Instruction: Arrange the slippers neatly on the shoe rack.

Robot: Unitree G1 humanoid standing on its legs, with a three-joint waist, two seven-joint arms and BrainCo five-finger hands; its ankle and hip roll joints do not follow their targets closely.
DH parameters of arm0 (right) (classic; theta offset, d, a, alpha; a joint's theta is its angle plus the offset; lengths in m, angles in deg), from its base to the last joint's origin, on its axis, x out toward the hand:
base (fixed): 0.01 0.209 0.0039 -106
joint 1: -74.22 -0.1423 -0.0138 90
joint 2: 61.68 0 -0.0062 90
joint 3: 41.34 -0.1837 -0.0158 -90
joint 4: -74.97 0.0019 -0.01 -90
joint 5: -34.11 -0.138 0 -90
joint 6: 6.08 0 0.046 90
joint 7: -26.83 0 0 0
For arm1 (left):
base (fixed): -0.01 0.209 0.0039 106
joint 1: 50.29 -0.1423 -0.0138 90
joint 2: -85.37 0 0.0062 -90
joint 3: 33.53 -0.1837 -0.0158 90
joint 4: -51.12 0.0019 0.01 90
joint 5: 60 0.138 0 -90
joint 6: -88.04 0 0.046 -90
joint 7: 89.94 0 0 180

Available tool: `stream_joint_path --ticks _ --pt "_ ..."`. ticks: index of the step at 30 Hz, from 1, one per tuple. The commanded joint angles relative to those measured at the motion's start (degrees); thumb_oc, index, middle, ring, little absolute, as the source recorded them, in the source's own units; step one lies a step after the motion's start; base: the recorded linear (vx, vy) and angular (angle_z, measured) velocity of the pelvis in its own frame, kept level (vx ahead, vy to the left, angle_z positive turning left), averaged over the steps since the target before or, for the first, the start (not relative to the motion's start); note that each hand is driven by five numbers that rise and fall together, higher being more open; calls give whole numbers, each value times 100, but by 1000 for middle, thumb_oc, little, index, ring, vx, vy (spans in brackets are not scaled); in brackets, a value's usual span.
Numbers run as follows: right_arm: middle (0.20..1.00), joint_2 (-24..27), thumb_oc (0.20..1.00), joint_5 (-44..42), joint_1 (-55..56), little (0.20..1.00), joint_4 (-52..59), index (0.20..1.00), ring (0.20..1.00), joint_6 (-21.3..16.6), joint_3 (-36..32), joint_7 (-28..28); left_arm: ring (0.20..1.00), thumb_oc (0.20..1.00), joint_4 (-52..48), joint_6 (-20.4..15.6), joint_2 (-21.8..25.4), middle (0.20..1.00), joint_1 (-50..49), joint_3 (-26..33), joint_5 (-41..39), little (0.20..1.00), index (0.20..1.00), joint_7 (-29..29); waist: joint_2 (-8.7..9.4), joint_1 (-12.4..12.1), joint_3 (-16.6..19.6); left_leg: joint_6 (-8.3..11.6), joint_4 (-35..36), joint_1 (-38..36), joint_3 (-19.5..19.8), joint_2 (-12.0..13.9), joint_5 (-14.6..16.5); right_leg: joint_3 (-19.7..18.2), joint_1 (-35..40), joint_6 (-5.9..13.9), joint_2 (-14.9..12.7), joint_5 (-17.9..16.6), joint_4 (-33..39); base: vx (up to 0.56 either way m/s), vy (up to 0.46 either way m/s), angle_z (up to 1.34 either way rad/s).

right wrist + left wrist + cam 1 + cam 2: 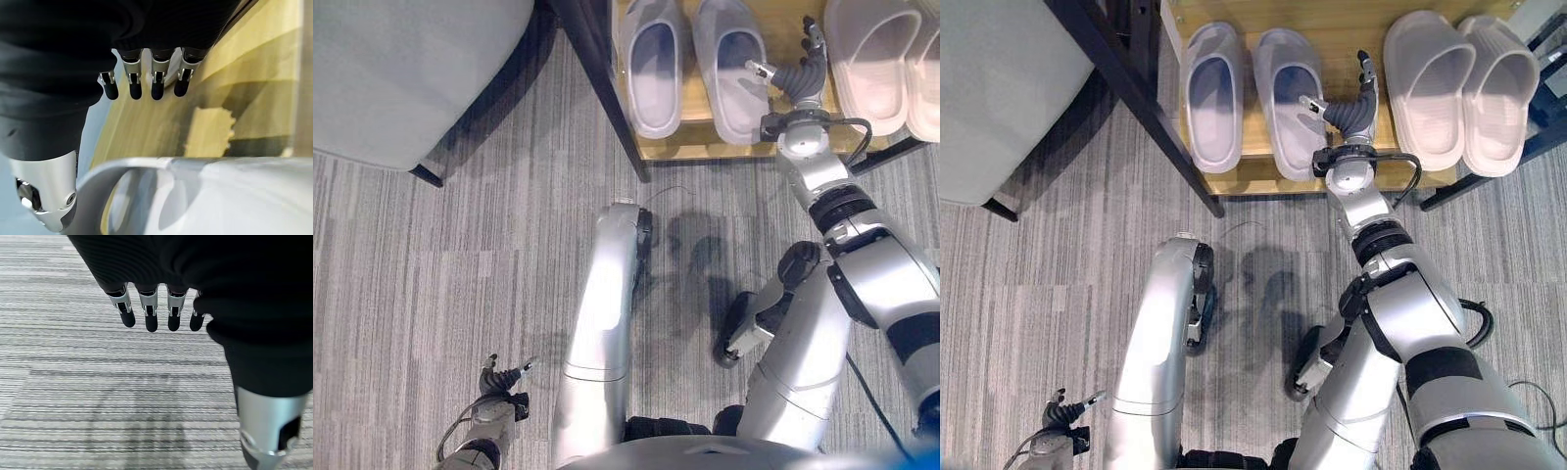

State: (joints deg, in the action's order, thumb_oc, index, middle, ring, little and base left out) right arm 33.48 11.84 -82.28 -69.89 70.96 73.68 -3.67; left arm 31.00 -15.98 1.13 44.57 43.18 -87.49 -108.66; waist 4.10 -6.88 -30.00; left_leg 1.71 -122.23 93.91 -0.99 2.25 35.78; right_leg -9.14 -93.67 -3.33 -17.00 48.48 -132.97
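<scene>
Beside the right hand (1347, 108), fingers spread and holding nothing, a lavender pair of slippers (1253, 93) lay on the wooden shoe rack (1244, 174), the nearer slipper just at its thumb. A pale pink pair (1459, 88) lay on its other side. Likely a final straightening nudge remained. The left hand (499, 382) hung relaxed, low over the carpet (460, 264). The rack's far edge was cut off.

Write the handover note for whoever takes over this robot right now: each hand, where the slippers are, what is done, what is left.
Right hand: open, over the shoe rack in the gap between the two pairs, holding nothing.
Left hand: open, low over the carpet, idle.
Grey slippers: side by side on the rack.
Pink slippers: side by side to their right.
Done: both pairs are on the rack.
Left: probably just withdraw the right hand.
</scene>
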Motion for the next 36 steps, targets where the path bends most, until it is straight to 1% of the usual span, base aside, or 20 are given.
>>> stream_joint_path --ticks 1,4,8,15,21,25,31,33,34,36 --pt "1000 163 1000 139 -353 1000 527 1000 1000 -262 154 -88 1000 1000 -42 50 72 1000 -295 -284 145 1000 1000 -124 14 -283 21 -212 1 -396 236 -70 944 -1294 634 -587 221 -611 -284 -4 62 -13" --pt "1000 -14 1000 285 -260 1000 659 1000 1000 -191 180 -43 1000 1000 -11 95 30 1000 -244 -248 112 1000 1000 -100 8 -258 21 -217 -140 -396 278 -60 1008 -1298 615 -564 274 -621 -345 -6 65 -16" --pt "1000 -406 1000 576 -7 1000 1070 1000 1000 -142 352 30 1000 1000 -46 119 -33 1000 -181 -272 100 1000 1000 -106 17 -236 21 -267 -392 -396 333 -9 1164 -1316 542 -537 388 -627 -414 1 86 -24" --pt "1000 -619 1000 971 505 1000 1946 1000 1000 -141 309 4 1000 1000 12 190 -146 1000 -238 -64 65 1000 1000 -148 101 -138 21 -258 -528 -396 324 6 1213 -1382 578 -512 455 -639 -489 2 30 -9" --pt "1000 -731 1000 1237 682 1000 2302 1000 1000 -78 420 47 1000 1000 20 238 -161 1000 -214 -20 108 1000 1000 -177 130 -98 21 -247 -601 -396 305 40 1249 -1418 569 -521 483 -629 -533 -1 -2 -2" --pt "1000 -855 1000 1331 748 1000 2364 1000 1000 -55 494 66 1000 1000 34 257 -179 1000 -236 -23 133 1000 1000 -192 124 -87 21 -246 -621 -396 314 48 1254 -1420 571 -502 508 -643 -560 0 0 0" --pt "1000 -947 1000 1328 625 1000 2035 1000 1000 -14 516 34 1000 1000 56 256 -141 1000 -267 -77 189 1000 1000 -226 73 -121 21 -240 -672 -396 345 53 1261 -1427 564 -504 540 -645 -608 0 0 0" --pt "1000 -899 1000 1388 468 1000 1939 1000 1000 31 554 5 1000 1000 77 260 -115 1000 -250 -98 205 1000 1000 -216 49 -142 21 -232 -689 -396 358 46 1252 -1433 574 -497 551 -656 -614 -18 -4 0" --pt "1000 -808 1000 1485 382 1000 1869 1000 1000 112 536 -36 1000 1000 113 270 -107 1000 -243 -90 214 1000 1000 -196 35 -142 21 -219 -711 -396 371 32 1240 -1434 590 -485 551 -665 -626 -31 -7 0" --pt "1000 -740 1000 1504 407 1000 1879 1000 1000 137 478 -90 1000 1000 153 292 -110 1000 -233 -55 214 1000 1000 -199 26 -130 21 -220 -715 -396 376 20 1227 -1437 609 -469 555 -691 -625 0 0 0"
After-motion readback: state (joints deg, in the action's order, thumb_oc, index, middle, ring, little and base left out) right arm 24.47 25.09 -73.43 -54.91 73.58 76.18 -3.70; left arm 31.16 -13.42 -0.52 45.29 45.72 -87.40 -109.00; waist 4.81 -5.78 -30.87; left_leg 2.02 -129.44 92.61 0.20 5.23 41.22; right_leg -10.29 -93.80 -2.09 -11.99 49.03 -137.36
